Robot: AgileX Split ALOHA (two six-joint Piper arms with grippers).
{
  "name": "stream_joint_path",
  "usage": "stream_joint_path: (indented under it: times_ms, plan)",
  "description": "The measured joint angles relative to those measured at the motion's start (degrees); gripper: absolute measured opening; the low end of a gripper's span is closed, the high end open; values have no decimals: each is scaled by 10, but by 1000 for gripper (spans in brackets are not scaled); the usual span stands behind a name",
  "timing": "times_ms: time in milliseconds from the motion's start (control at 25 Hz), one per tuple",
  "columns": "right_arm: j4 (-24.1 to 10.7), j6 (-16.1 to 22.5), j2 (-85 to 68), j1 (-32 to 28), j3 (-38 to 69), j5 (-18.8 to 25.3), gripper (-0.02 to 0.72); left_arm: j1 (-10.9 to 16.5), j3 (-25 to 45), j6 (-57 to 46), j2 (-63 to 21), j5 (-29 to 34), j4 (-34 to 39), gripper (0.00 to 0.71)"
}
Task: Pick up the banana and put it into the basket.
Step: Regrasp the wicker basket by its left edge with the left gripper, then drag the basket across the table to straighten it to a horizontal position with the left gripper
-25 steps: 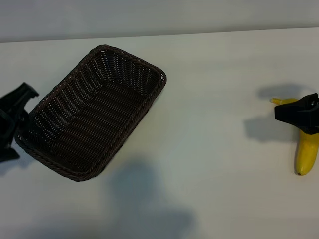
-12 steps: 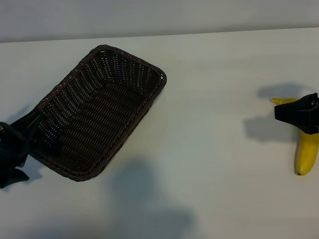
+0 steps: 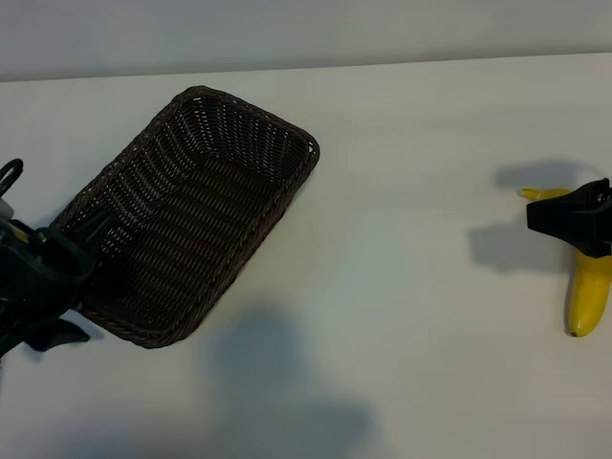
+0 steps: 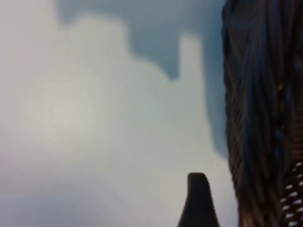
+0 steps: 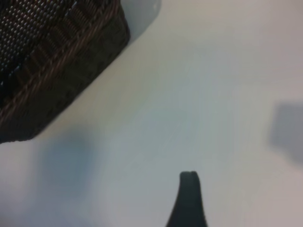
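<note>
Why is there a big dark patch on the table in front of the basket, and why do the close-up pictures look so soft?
Exterior view: the patch is a shadow; a smaller one lies beside the banana. Left wrist view: the basket is close and blurred, with shadows on the table. Right wrist view: equally soft.

A bright yellow banana (image 3: 588,292) is laid at the table's right, well apart from the dark woven basket (image 3: 191,210).

surface: white table (image 3: 402,316); behind: pale grey wall (image 3: 306,29); light: soft shadows
</note>
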Motion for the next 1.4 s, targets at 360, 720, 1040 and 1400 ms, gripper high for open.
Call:
stream_joint_path:
  times_ms: [360,720,1040,1400]
  plan:
    - [0,1,0,0,0,0,593,0,1,-11,47,-53,4,560]
    - [0,1,0,0,0,0,593,0,4,-13,58,-65,12,347]
    - [0,1,0,0,0,0,593,0,4,-18,58,-77,18,166]
    - [0,1,0,0,0,0,593,0,-15,15,58,-78,15,164]
